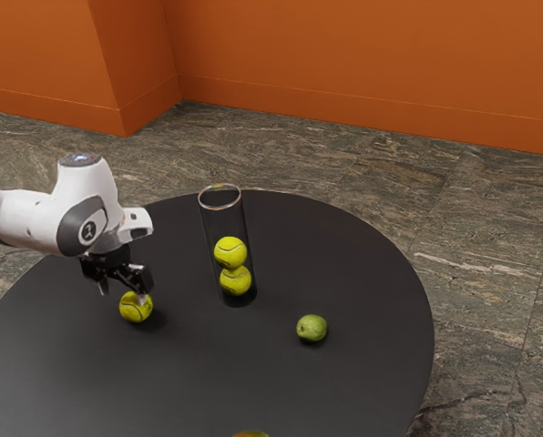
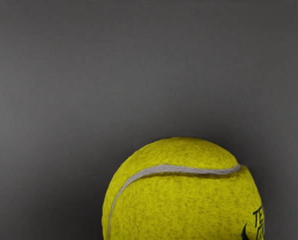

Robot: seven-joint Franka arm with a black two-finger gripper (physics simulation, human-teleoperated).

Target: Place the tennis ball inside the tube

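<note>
In the exterior view my gripper (image 1: pixel 123 292) is open, its fingers apart just above the loose tennis ball (image 1: pixel 136 308) on the table; one fingertip overlaps the ball's top in this view. The wrist view has the same tennis ball (image 2: pixel 181 200) large under the hand, with a pale seam and dark lettering. A clear tube (image 1: pixel 220 207) stands upright to the exterior view's right of the gripper. Inside it are two tennis balls, an upper ball (image 1: pixel 230 252) resting on a lower ball (image 1: pixel 236 281).
On the round black table (image 1: pixel 344 273), a green fruit (image 1: pixel 312 329) lies to the exterior view's right of the tube. Part of a yellowish object (image 1: pixel 251 434) shows at the exterior view's bottom edge. An orange wall (image 1: pixel 344 64) stands beyond the stone floor.
</note>
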